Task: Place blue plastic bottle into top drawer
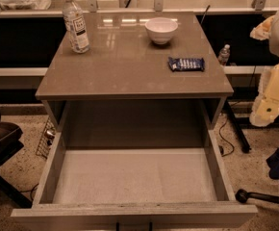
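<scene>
The blue plastic bottle [76, 22] is clear, with a white cap and a dark-and-white label. It stands upright at the far left corner of the table top [125, 66]. The top drawer [134, 177] is pulled out wide below the table top; its pale flat bottom is bare. My gripper [263, 29] is at the right edge of the view, off the table's right side and far from the bottle. It holds nothing that I can see.
A white bowl [161, 30] sits at the far middle of the table top. A blue snack wrapper [186, 64] lies to the right. A tiny bottle [224, 54] stands behind the table's right edge. A dark chair [0, 143] is at the left and another chair base [269, 191] at the right.
</scene>
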Controlling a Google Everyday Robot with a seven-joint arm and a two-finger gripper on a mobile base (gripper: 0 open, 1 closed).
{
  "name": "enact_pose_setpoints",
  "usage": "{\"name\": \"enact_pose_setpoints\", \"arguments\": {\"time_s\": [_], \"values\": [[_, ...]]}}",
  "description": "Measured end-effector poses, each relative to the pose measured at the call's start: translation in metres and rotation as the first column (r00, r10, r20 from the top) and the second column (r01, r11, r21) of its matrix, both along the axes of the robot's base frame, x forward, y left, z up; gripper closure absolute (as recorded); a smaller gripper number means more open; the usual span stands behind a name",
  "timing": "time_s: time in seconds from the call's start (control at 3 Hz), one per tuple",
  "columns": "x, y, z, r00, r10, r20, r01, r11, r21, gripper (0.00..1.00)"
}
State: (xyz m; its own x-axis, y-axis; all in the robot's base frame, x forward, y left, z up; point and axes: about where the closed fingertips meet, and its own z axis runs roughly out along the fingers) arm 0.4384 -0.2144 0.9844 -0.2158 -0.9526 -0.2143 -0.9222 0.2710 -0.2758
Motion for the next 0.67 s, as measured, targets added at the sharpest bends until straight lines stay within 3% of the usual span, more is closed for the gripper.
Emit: {"name": "enact_pose_setpoints", "arguments": {"time_s": [0.33,0.67], "values": [[0.0,0.0,0.0,1.0,0.0,0.0,0.0,1.0,0.0,0.0],[0.013,0.008,0.007,0.9973,0.014,0.073,-0.018,0.999,0.05,0.0]]}}
